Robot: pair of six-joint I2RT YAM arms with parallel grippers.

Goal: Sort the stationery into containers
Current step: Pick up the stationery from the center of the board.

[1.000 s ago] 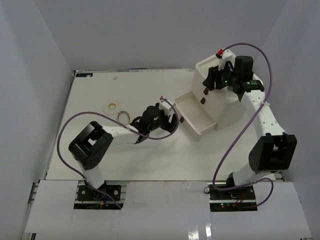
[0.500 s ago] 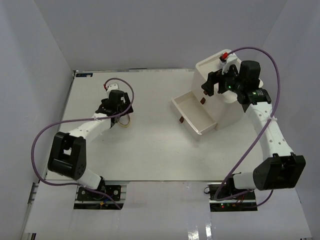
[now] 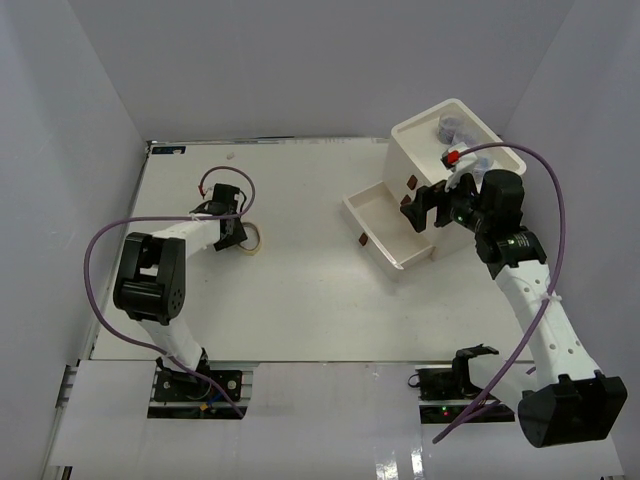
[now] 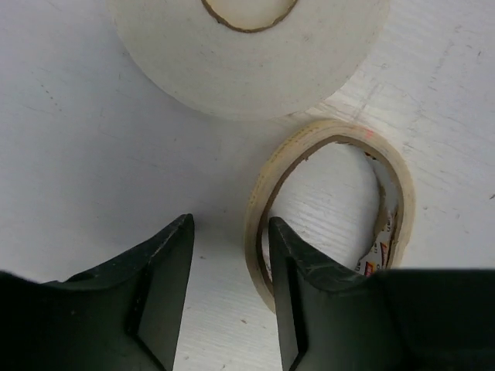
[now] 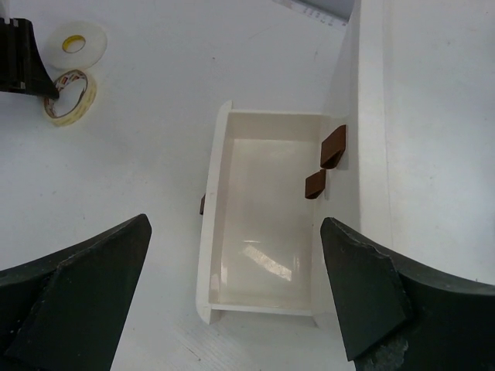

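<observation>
A tan-yellow ring (image 4: 259, 193) lies flat on the table beside a flat white tape ring (image 4: 247, 54). My left gripper (image 4: 230, 224) is open and low over the table. Its right finger (image 4: 298, 301) stands inside the tan ring and its left finger (image 4: 166, 294) outside, so the ring's rim lies between them, hard against the right finger. From above, the left gripper (image 3: 228, 225) covers the white ring and the tan ring (image 3: 255, 240) shows beside it. The white box (image 3: 455, 150) has its bottom drawer (image 5: 263, 232) pulled out and empty. My right gripper (image 5: 234, 224) hangs open above that drawer.
Grey-blue jars (image 3: 450, 128) sit in the box's top tray. Brown handles (image 5: 334, 147) mark the shut drawers above the open one. White walls close in the table on three sides. Purple cables loop from both arms.
My left arm swung from beside the drawer to the rings at the left, and its jaws have narrowed there. My right gripper left the box top, opened wide and now hangs over the drawer.
</observation>
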